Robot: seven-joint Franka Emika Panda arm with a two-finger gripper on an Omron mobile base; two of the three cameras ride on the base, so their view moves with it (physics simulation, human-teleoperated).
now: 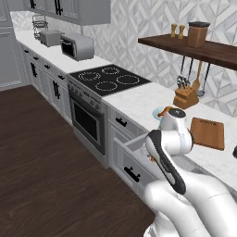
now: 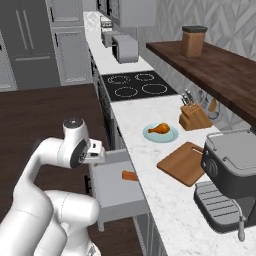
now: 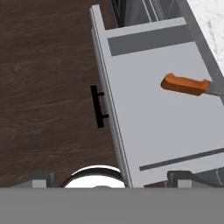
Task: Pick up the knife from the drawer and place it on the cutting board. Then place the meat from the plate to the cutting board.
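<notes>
The drawer (image 3: 153,113) stands pulled open, and the knife (image 3: 186,85) lies flat inside, near the desk side, handle toward the drawer front. Above the drawer, the gripper (image 3: 111,179) is spread wide, holding nothing. Up on the desk (image 2: 150,165), the meat (image 2: 160,128) sits on the plate (image 2: 170,135), just beside the cutting board (image 2: 182,163).
</notes>
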